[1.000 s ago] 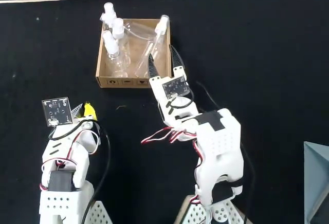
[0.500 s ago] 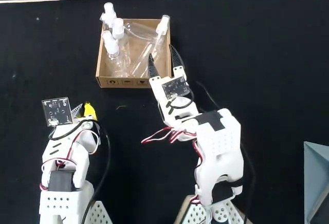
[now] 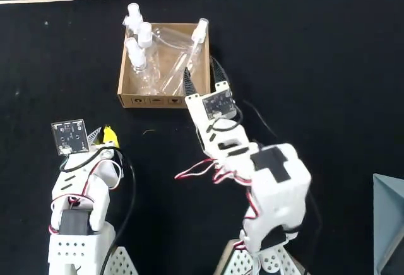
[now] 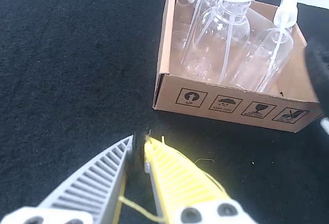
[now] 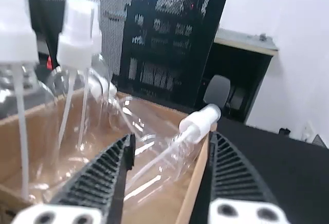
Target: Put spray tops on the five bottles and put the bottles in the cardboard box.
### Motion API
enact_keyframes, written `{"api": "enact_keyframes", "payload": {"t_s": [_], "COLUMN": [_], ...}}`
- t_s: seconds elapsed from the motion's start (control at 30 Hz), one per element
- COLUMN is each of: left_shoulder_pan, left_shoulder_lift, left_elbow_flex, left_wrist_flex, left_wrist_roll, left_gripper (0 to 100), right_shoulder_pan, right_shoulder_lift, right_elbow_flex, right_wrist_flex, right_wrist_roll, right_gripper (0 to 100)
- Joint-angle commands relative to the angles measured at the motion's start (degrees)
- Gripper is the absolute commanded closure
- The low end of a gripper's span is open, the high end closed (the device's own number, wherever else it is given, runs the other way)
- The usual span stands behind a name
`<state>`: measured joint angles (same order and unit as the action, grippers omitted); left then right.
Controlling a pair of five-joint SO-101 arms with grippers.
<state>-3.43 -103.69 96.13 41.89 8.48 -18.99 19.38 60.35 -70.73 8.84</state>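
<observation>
While the right gripper [image 3: 202, 76] stands wide, ribbed black fingers [image 5: 97, 178] straddling the cardboard box's [image 3: 136, 100] right wall, clear plastic bottles [image 3: 140, 67] with white spray tops [image 3: 145, 33] sit inside it. Left gripper [image 4: 139, 141]: pinched narrow, empty, apart from the box's front wall.

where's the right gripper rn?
In the high view, the right gripper sits open astride the right wall of the cardboard box, near its front corner, beside the leaning bottle.

In the high view the right gripper [image 3: 199, 64] hid the cardboard box's [image 3: 151, 101] near right corner. The left wrist view cut off some bottles' [image 4: 218, 34] tops, and overlapping clear bodies left their count unclear.
</observation>
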Motion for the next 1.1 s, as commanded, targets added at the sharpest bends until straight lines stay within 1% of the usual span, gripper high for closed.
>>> {"api": "enact_keyframes", "payload": {"t_s": [0.0,0.1,0.23,0.37,0.5,0.73,0.9,1.07], "left_shoulder_pan": [-0.57,-0.57,-0.57,-0.57,-0.48,-0.40,-0.40,-0.40], "left_shoulder_lift": [-0.53,-0.53,-0.62,-0.62,-0.62,-0.44,-0.44,-0.44], "left_elbow_flex": [1.27,1.27,1.27,1.27,1.27,1.27,1.27,1.27], "left_wrist_flex": [0.26,0.26,0.26,-0.09,0.35,0.44,0.44,0.44], "left_wrist_roll": [-0.35,-0.26,-0.09,-0.09,0.00,-0.18,-0.09,-0.09], "left_gripper": [97,97,97,97,97,97,97,97], "right_shoulder_pan": [0.35,0.35,0.44,0.44,0.44,3.08,4.48,5.45], "right_shoulder_lift": [-8.13,-10.77,-14.81,-21.85,-29.49,-40.22,-46.73,-52.44], "right_elbow_flex": [2.68,4.44,5.58,9.10,13.76,19.91,25.10,29.49], "right_wrist_flex": [0.26,0.53,5.54,8.00,13.45,19.52,20.40,23.82], "right_wrist_roll": [-0.62,-0.53,-0.44,-0.26,3.43,3.52,3.52,3.52], "right_gripper": [83.5,83.5,83.5,83.5,83.5,83.5,83.5,83.5]}}
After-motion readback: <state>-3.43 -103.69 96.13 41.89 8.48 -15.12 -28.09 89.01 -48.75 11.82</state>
